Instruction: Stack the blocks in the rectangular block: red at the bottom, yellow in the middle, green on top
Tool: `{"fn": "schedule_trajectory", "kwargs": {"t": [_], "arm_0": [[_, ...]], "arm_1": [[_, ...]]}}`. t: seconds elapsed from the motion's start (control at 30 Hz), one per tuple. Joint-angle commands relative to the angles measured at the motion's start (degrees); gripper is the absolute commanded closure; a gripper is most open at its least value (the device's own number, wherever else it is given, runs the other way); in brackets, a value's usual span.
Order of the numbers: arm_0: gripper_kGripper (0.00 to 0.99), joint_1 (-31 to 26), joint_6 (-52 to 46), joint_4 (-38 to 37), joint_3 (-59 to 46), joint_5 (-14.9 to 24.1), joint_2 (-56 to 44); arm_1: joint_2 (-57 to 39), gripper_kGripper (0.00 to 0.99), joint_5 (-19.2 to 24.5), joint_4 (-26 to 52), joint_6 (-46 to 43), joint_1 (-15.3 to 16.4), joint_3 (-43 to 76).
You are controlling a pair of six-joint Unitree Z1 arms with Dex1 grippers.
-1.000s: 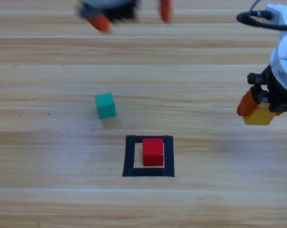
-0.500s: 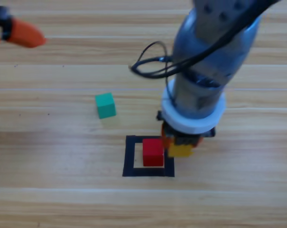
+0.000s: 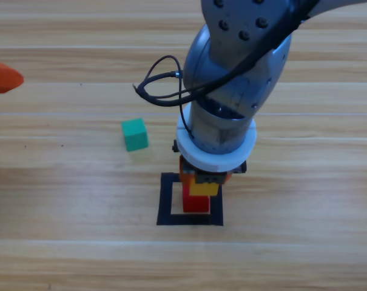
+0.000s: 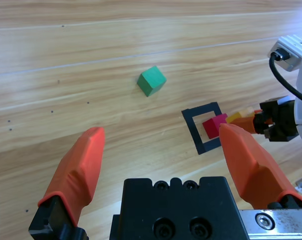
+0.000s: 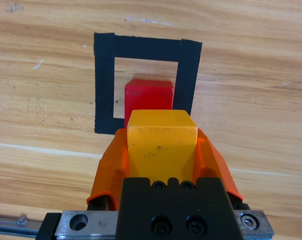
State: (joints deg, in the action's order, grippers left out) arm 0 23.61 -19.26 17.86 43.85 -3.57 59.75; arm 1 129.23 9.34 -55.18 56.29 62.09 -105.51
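The red cube (image 3: 196,204) sits inside the black tape square (image 3: 165,200). My right gripper (image 3: 202,182) hangs right over it, shut on the yellow cube (image 3: 204,188). In the right wrist view the yellow cube (image 5: 161,142) fills the space between the orange jaws, with the red cube (image 5: 149,95) just beyond it inside the tape square (image 5: 104,85). The green cube (image 3: 134,134) lies on the wood up and left of the square. My left gripper (image 3: 3,77) waits at the left edge; its wrist view shows the jaws wide open (image 4: 160,150) with the green cube (image 4: 151,80) far ahead.
The right arm's big grey body (image 3: 238,66) and a looping black cable (image 3: 162,82) cover the table's middle above the square. Bare wood lies in front of the square and to its right.
The right gripper has carried the yellow cube from the square's right side to over the red cube. The left gripper stayed near the left edge, slightly lower.
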Motion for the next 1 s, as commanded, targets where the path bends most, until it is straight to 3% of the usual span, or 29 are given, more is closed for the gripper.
{"fn": "schedule_trajectory", "kwargs": {"t": [0.03,1.0], "arm_0": [[0.0,-1.46,-0.6,0.77,-0.26,1.99,1.07],[0.0,-1.46,-0.42,0.68,-1.14,2.87,1.16]], "arm_1": [[5.69,0.826,1.3,-0.54,0.84,1.02,-1.36],[7.09,0.826,2.79,-0.63,1.54,2.07,-2.68]]}}
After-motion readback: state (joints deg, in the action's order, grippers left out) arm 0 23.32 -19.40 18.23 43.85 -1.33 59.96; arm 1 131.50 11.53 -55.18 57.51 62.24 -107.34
